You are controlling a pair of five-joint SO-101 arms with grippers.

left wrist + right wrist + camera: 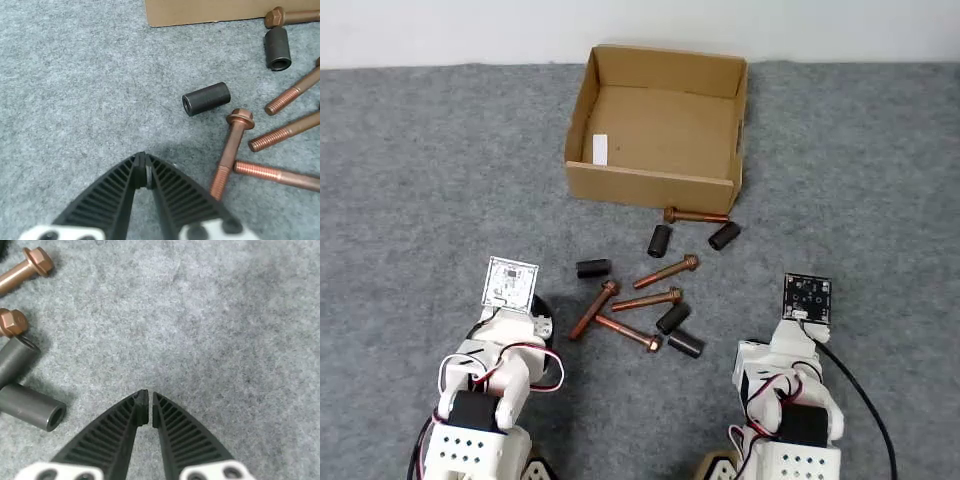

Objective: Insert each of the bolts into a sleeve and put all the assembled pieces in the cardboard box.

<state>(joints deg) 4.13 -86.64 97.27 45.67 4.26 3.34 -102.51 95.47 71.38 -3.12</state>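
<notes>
The left gripper point(145, 170) and the right gripper point(149, 407) hang closed and empty over the grey carpet point(420, 200), near loose bolts point(665, 271) and sleeves point(592, 268).

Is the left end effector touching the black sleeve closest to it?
Apart. The left wrist view shows bare grey carpet between the shut left end effector and the black sleeve.
</notes>
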